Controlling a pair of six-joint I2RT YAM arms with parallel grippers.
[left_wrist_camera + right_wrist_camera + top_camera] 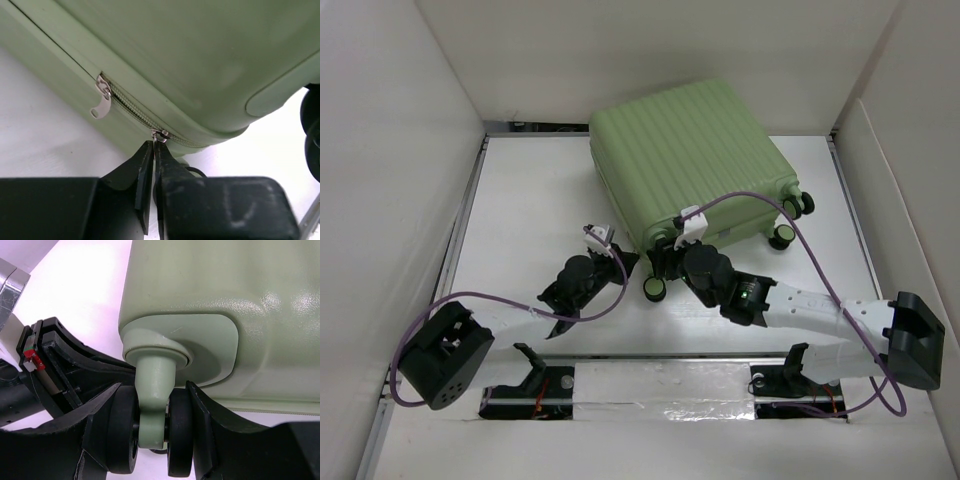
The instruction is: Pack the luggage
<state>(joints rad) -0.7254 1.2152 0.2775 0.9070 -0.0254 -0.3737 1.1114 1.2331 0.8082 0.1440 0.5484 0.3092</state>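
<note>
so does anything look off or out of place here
Nothing damaged or spilled. The suitcase lies flat but skewed to the table edges. On its seam a loose zipper pull dangles, apart from the second zipper pull pinched in the left pincer. The right pincer grips a caster wheel.

Luggage [695,165] flat on table [540,190]; left gripper [623,261], right gripper [661,268] at near corner.
</note>
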